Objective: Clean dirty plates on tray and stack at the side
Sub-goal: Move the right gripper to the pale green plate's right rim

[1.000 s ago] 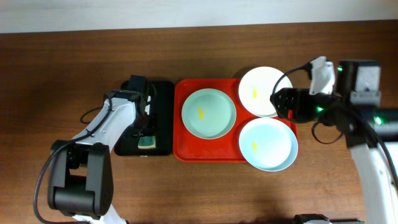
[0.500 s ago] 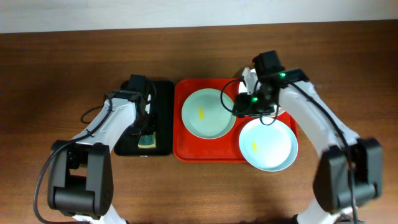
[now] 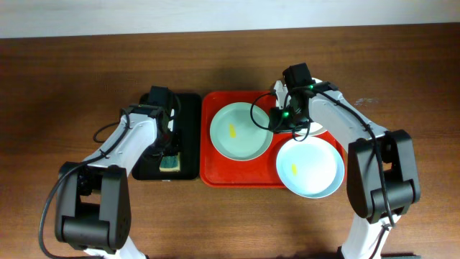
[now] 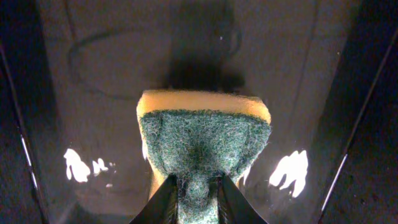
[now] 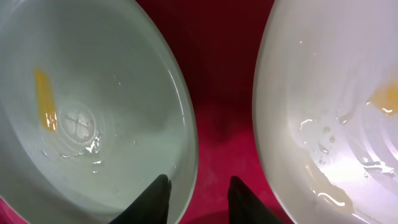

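Note:
Three plates lie on the red tray point(image 3: 215, 176). One mint-blue plate point(image 3: 241, 131) with a yellow smear is at the left, a second mint-blue plate point(image 3: 310, 167) at the front right, and a white plate point(image 3: 316, 128) sits mostly hidden under my right arm. My right gripper point(image 3: 275, 119) is low and open. Its jaws straddle the right rim of the left mint plate point(image 5: 81, 106), one finger point(image 5: 155, 199) inside it and the other over bare red tray point(image 5: 224, 81). The white plate point(image 5: 336, 106) is just to the right. My left gripper point(image 4: 197, 186) is shut on a green-and-yellow sponge point(image 4: 202, 140).
A narrow black tray point(image 3: 188, 108) stands left of the red tray, touching it. The sponge point(image 3: 170, 165) and my left gripper point(image 3: 169, 151) are over its front part. Brown wooden table point(image 3: 72, 86) surrounds both trays.
My right arm swung in from the table's right side and came down at the left mint plate's rim, its jaws narrowing. The left arm and sponge stayed put.

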Controlling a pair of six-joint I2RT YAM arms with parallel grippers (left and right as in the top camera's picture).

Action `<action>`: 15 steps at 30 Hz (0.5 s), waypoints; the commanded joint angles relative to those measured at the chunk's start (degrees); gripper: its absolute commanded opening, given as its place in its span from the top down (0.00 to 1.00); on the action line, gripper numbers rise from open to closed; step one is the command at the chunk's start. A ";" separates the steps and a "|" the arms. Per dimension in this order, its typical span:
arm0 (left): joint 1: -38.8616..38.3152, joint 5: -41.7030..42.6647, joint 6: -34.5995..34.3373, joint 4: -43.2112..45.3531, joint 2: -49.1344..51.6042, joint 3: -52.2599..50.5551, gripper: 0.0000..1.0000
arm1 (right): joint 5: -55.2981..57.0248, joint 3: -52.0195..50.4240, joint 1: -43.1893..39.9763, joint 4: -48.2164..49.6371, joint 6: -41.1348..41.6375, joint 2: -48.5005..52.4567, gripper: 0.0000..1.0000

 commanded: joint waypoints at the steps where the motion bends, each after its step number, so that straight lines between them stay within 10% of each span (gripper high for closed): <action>1: 0.24 0.59 -0.28 0.35 0.52 -0.59 0.80 | 0.72 0.42 0.28 0.57 0.22 0.76 0.68; 15: 0.24 0.59 -0.26 0.31 0.52 -0.59 0.79 | 10.14 0.00 4.37 1.70 0.24 0.79 0.75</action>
